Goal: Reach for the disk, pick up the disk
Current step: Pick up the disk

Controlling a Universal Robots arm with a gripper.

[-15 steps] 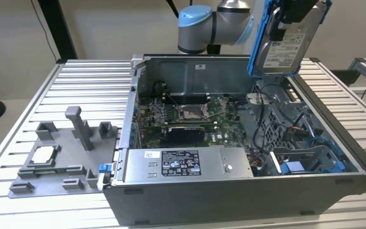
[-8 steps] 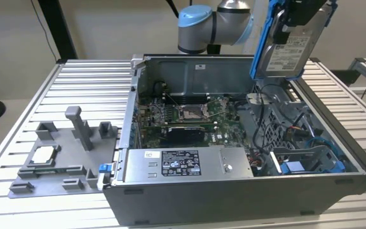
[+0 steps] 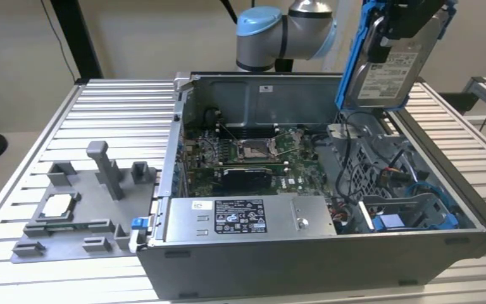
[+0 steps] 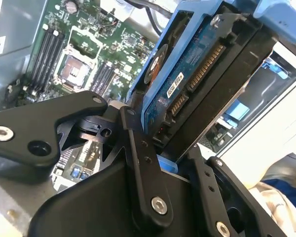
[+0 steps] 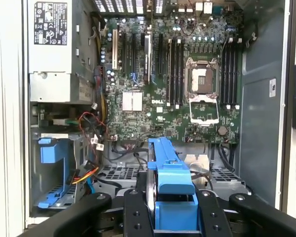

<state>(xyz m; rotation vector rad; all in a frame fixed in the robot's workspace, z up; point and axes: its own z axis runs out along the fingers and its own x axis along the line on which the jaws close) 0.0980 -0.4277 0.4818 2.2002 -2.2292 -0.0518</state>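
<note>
Currently clamps the disk [image 3: 392, 66] edgewise between the gripper [image 5: 173, 217] fingers [image 4: 145, 168], suspended upright above the open computer case [image 3: 445, 244], well clear of the blue drive bay [image 3: 412, 218], presumably to avoid cables.

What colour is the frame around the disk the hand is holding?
Bright blue. The frame around the disk shows best in the exterior view, held by the hand above the open computer case.

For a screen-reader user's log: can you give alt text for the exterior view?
The gripper holds the disk in its blue frame upright above the open computer case, whose motherboard and power supply are exposed. A grey fixture plate lies on the slatted table.
</note>
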